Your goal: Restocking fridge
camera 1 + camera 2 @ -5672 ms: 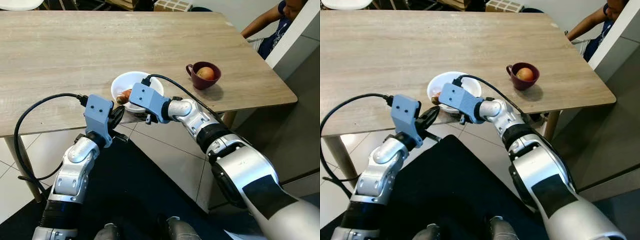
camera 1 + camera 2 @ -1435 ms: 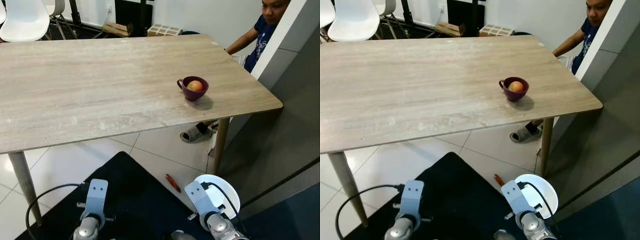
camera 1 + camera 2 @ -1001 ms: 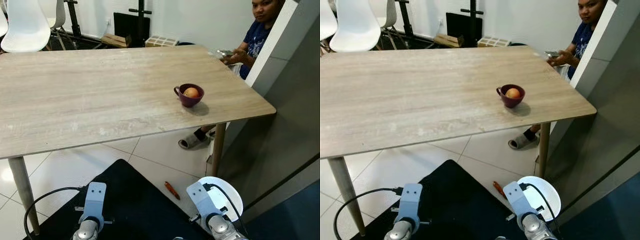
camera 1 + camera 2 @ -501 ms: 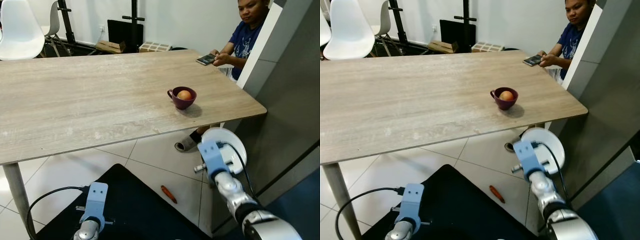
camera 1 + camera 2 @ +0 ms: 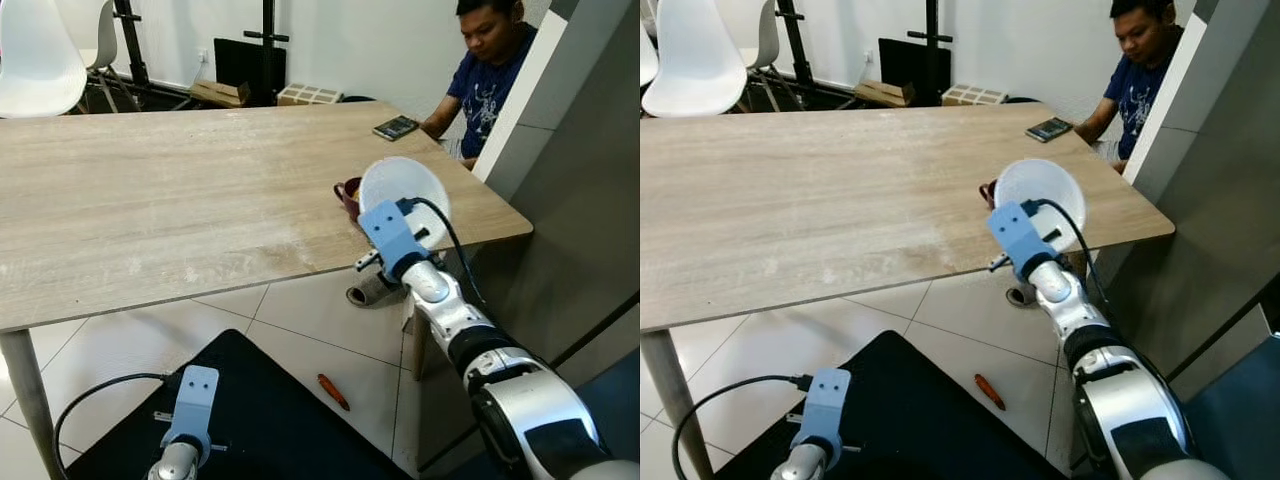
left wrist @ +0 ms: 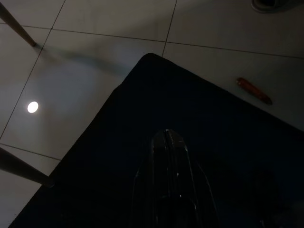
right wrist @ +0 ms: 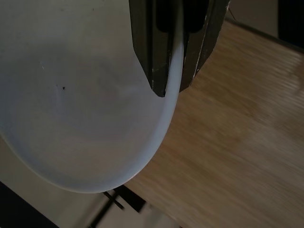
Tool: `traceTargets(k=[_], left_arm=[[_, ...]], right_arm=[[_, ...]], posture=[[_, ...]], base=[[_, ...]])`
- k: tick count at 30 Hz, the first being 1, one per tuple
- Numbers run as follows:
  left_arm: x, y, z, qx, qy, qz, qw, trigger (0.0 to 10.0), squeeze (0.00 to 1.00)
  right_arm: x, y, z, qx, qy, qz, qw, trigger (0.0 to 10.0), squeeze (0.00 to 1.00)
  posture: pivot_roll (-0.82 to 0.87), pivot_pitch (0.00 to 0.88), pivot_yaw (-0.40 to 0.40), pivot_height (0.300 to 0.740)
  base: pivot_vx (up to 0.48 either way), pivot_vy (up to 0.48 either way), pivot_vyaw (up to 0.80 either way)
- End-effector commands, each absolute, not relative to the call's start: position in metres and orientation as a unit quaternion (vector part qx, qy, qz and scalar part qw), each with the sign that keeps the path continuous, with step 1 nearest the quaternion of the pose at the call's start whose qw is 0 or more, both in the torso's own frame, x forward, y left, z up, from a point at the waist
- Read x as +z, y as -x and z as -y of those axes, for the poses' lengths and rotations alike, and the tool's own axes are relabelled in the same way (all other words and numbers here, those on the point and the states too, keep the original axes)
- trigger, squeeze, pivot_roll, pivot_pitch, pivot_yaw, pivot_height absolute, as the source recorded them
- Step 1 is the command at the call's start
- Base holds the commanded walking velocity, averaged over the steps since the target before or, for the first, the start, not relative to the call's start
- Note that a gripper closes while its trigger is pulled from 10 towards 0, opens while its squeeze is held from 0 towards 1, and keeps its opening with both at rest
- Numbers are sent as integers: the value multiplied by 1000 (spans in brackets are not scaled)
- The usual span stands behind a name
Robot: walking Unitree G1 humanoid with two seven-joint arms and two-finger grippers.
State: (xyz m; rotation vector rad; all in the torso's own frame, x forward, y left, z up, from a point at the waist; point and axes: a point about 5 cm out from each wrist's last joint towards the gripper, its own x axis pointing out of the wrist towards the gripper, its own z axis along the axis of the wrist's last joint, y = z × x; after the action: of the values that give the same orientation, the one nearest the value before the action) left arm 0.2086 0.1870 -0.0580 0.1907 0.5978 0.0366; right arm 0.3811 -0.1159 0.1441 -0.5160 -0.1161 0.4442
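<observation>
- Our right claw (image 7: 172,71) pinches the white bowl's (image 5: 403,192) rim, raised over the desk (image 5: 180,200) edge
- Bowl hides most of the mug (image 5: 347,195)
- Left claw (image 6: 166,142) closed, hanging low

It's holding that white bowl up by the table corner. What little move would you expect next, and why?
Probably a short carry leftward and down, to rest the bowl on the table beside the cup. The right gripper has its fingers pinched on the rim of the white bowl, raised off the table in front of the maroon cup. The left gripper hangs idle, shut.
</observation>
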Motion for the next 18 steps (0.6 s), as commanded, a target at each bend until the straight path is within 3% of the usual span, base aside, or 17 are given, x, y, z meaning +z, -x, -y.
traceTargets(k=[1,7,9,18], left_arm=[[-62,-202,-182,8,-91,-302,949,10000,0],[-58,-207,-181,-13,-102,-282,954,10000,0],[-51,-211,-182,-11,-103,-249,963,10000,0],[-40,-211,-177,-49,-140,-178,973,10000,0]], right_arm=[[154,-380,94,288,253,80,920,10000,0],[162,-380,64,368,272,69,887,10000,0],[161,-379,53,407,302,42,861,10000,0],[170,-381,39,428,334,41,839,10000,0]], posture=[[-85,29,-93,740],[-86,58,-102,740],[-75,90,-123,740],[-52,138,-144,740]], base=[[0,0,0],[0,0,0],[0,0,0],[0,0,0]])
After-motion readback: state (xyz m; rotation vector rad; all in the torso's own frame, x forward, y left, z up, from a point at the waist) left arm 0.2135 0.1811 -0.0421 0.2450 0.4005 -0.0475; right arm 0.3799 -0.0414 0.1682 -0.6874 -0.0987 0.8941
